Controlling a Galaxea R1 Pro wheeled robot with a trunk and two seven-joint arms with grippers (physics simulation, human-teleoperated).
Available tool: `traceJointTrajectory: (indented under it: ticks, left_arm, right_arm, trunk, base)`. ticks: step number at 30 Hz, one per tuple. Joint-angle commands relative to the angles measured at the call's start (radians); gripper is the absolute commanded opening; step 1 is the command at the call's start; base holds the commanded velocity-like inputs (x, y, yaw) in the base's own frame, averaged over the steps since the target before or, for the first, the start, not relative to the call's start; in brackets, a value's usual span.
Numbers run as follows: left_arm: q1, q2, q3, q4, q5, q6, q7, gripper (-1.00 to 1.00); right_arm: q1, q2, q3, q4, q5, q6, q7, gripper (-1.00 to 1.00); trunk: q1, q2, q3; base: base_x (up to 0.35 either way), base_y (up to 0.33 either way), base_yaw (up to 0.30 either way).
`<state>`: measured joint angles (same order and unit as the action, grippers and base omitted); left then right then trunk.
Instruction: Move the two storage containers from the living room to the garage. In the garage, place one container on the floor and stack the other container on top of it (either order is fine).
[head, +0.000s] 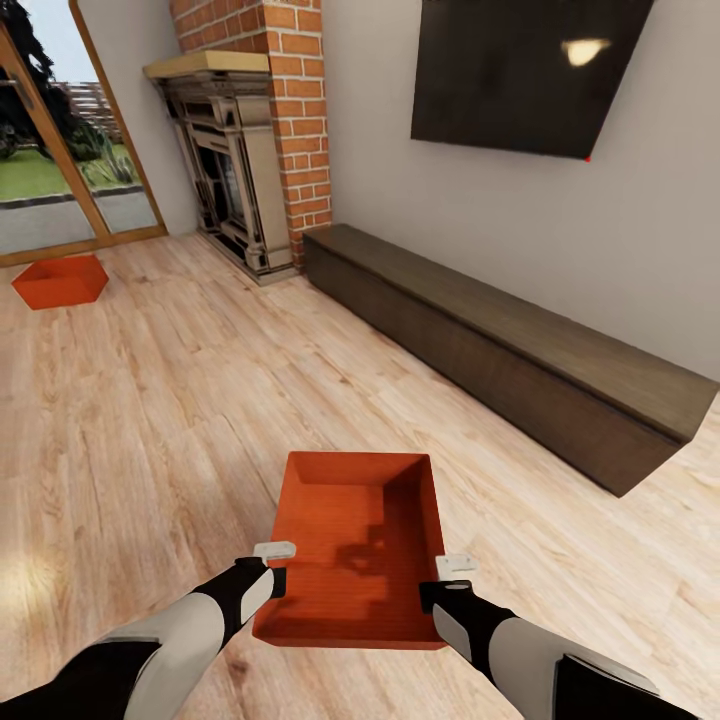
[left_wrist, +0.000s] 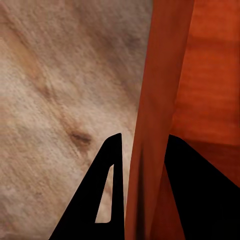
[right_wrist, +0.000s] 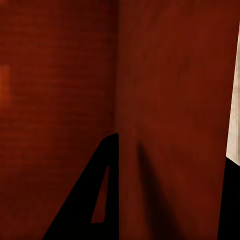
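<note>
Light wood plank flooring (head: 150, 420) lies below an orange-red ribbed plastic bin (head: 355, 545), left gripper (head: 277, 566) and right gripper (head: 447, 580) each pinching a side wall; uneven lifting could twist it loose.

Matt, finely ribbed orange-red plastic bin (head: 345, 520) between my pincers, pale grainy wood plank floor (head: 150, 400), rough red brick fireplace (head: 290, 110), dark matt wooden bench (head: 520, 350), glossy black TV (head: 520, 70)
</note>
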<state>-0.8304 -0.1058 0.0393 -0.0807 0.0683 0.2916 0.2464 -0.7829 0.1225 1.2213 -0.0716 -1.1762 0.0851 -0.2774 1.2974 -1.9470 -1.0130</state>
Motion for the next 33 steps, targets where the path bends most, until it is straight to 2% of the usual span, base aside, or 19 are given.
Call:
traceJointTrajectory:
  ticks: [1, 33]
  left_arm:
    - [0.001, 0.005, -0.026, -0.001, -0.005, 0.007, 0.008, -1.0]
    - [0.001, 0.005, -0.026, -0.001, -0.005, 0.008, 0.008, -1.0]
  right_arm:
    - [-0.001, -0.001, -0.008, 0.009, 0.012, 0.005, -0.009, -1.0]
    - [-0.001, -0.004, -0.009, 0.009, 0.011, 0.005, 0.004, -1.0]
  trunk:
    - [-0.004, 0.007, 0.003]
    - [-0.127, 0.231, 0.103]
  base:
    - [0.0, 0.0, 0.0]
    - [0.0, 0.0, 0.0]
